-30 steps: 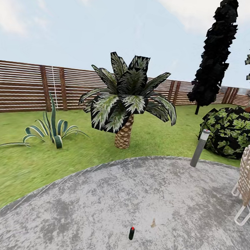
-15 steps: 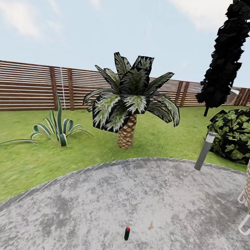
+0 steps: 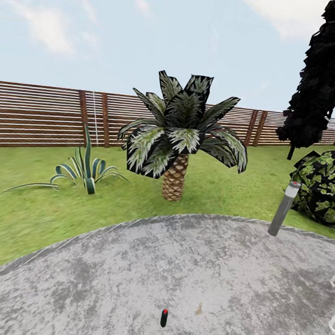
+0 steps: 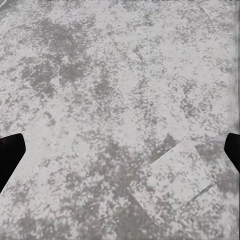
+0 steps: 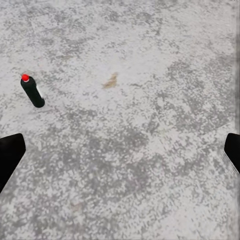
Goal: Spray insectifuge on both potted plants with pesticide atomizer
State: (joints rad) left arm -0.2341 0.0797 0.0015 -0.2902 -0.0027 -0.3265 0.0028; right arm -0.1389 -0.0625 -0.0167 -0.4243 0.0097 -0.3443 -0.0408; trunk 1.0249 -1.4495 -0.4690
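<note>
The garden [image 3: 24, 209] spreads as lawn to a slatted fence [image 3: 33, 117], with a palm [image 3: 181, 138] and a bollard lamp [image 3: 284, 208] edging the round patio [image 3: 238, 278]. On that paving the pesticide atomizer [image 3: 163, 317] stands upright and alone, red tip up, well short of either arm, so no grasp seems begun. Both the left gripper [image 4: 120, 150] and right gripper [image 5: 120, 152] hang with jaws spread wide, holding nothing, probably readied for pickup.

Both grippers' fingers [image 4: 11, 152] [image 5: 10, 152] — seemingly spread.
</note>
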